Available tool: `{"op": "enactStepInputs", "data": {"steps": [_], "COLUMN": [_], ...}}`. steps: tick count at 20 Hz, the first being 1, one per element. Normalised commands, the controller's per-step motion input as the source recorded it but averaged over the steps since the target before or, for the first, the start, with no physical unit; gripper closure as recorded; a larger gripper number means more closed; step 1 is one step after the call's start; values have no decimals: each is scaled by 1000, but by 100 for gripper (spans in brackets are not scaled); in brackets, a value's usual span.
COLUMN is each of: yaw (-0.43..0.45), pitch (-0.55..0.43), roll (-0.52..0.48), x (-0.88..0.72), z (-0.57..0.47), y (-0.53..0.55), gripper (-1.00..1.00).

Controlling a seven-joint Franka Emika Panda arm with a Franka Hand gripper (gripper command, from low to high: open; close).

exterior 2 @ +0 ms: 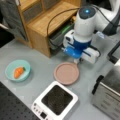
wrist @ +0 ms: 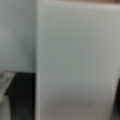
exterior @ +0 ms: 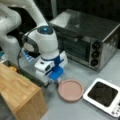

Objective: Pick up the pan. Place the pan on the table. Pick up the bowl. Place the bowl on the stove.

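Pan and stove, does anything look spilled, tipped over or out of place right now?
Nothing stands out. The pan sits flat on the table beside the bare stove, the gripper at its rim. The bowl is upright, holding its orange food.

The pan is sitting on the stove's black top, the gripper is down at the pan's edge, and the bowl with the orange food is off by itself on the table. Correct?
Not quite: the pan lies on the table beside the stove, whose black top is bare in both front views. The gripper is at the pan's edge, and the bowl sits apart.
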Motion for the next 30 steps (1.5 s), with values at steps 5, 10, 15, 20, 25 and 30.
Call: {"op": "enactStepInputs", "data": {"steps": [5,10,15,20,25,30], "yaw": [-19,-22,-17,-20,-32,-24], "pitch": [-142,-127,-107,-54,26,77], "roll": [-59,-39,-41,-28,-3,31], "x": [-177,-192,-206,-221,-160,-36], "z": [-115,-69,-48,20,124,170], "y": [3,41,32,35,35,13], "gripper": [-100,-100,-100,-100,-100,-100]}}
